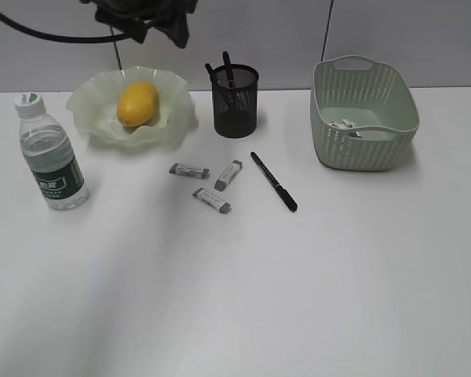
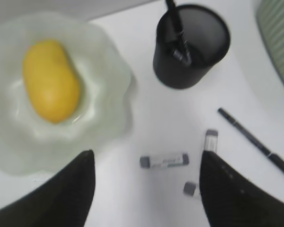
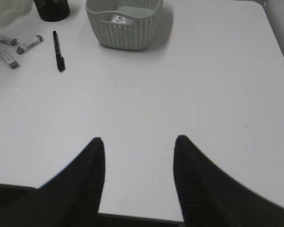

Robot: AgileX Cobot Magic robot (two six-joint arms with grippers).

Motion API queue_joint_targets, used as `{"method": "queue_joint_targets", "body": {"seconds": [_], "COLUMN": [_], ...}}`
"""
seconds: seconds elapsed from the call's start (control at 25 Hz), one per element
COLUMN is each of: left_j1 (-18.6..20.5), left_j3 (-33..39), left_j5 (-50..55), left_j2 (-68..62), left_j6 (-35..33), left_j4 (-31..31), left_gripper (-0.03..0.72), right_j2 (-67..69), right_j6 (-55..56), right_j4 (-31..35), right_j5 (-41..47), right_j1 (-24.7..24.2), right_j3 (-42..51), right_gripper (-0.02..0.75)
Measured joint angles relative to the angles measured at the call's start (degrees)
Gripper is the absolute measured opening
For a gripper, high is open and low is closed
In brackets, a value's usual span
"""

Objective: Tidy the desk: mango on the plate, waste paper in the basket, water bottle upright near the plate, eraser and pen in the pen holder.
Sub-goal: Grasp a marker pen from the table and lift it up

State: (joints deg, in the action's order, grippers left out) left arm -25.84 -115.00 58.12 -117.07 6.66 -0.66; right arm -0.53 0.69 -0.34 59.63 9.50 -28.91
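- My left tool (image 2: 144, 189) hangs above the plain white counter (image 1: 235, 298), its two dark fingers spread wide with nothing between them, looking down at a tilt.
- Directly below that gap, in the left wrist view, lies a small grey-and-white rectangular eraser (image 2: 164, 161), its long axis running left to right across the picture, so along the line between my fingers.
- Two more like erasers sit just beside it: one (image 2: 210, 140) up and to the right, lying nearly upright in the picture, and one (image 2: 191, 189) lower right, partly hidden by my finger.
- The slim black pen (image 1: 273, 181) lies flat to the right of the erasers, slanting away toward the lower right.
- The black metal mesh cylindrical pen holder (image 1: 235, 102) stands upright just beyond the erasers, with dark pens already in it.
- My right tool (image 3: 138, 165) is also spread and empty, hovering over bare counter well apart from the erasers, so I judge the left arm the nearer one.
- Already in place: the smooth yellow-orange mango (image 1: 136, 104) in the pale green wavy-rimmed plate (image 1: 90, 118), the clear plastic water bottle (image 1: 51, 153) upright near it, and a crumpled white paper wad (image 1: 349, 127) inside the pale green woven-pattern basket (image 1: 361, 149).
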Motion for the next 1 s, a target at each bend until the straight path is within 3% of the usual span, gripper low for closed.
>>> {"method": "queue_joint_targets", "body": {"seconds": [0.2,0.72,1.0], "left_j1": [3.42,8.08,12.98], "left_j3": [0.00,0.44,11.18], "left_j5": [10.39,11.52,11.58], "left_j2": [1.17,4.28,10.87], "left_j6": [-2.26,-4.88,-6.32], "left_j4": [0.00,-0.08,-0.08], "left_gripper": [0.515,0.501,0.499], "right_j2": [1.24,19.05,28.81], "right_j6": [0.00,-0.19,-1.14], "right_j4": [0.00,0.34,0.87], "right_j5": [0.00,-0.12,-1.04], "right_j1": [0.00,0.00,0.46], "right_j3": [0.00,-2.80,-7.08], "right_gripper": [0.382,0.382,0.382]}}
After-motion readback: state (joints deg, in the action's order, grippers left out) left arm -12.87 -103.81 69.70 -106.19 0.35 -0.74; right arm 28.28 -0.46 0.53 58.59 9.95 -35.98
